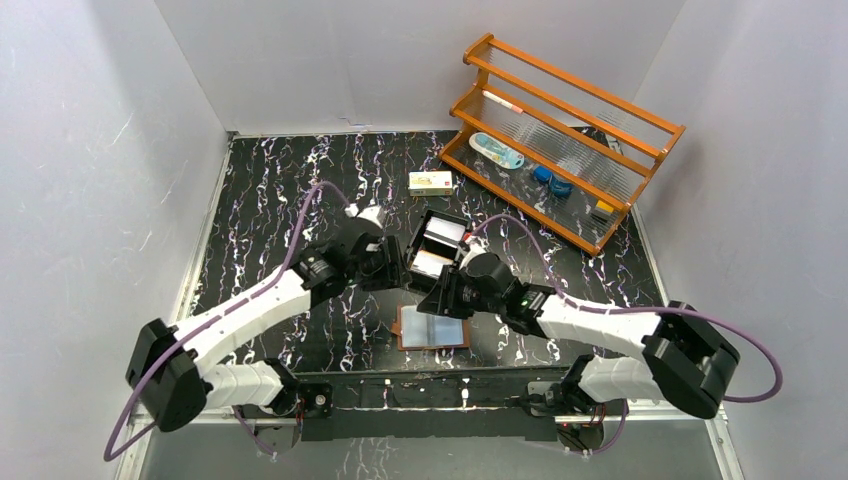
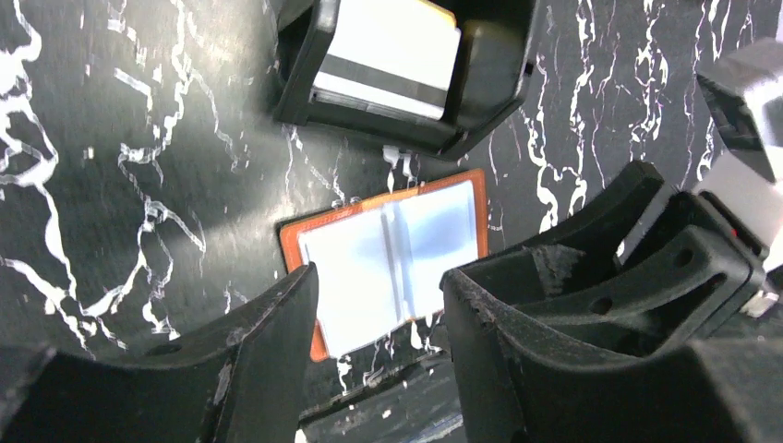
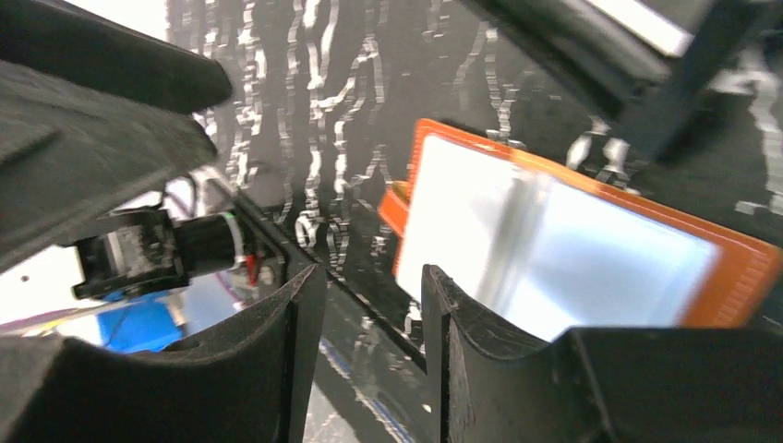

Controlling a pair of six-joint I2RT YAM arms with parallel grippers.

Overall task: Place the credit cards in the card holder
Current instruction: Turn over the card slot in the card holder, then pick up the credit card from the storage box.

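Note:
The brown card holder (image 1: 433, 327) lies open and flat near the table's front edge, its clear pockets up. It also shows in the left wrist view (image 2: 388, 258) and in the right wrist view (image 3: 554, 249). The credit cards (image 1: 446, 232) stand in a black tray (image 1: 447, 216) just behind it; pale cards (image 2: 388, 51) show in the left wrist view. My left gripper (image 1: 395, 265) is open and empty beside the tray's left side, its jaws (image 2: 379, 305) apart above the holder. My right gripper (image 1: 440, 298) is open and empty over the holder's far edge, its fingertips (image 3: 374, 286) apart.
A white-and-yellow carton (image 1: 430, 181) lies behind the tray. An orange wooden rack (image 1: 565, 140) with small items stands at the back right. The black tray's wall (image 2: 300, 65) is close to both grippers. The table's front rail (image 1: 440, 385) runs just below the holder.

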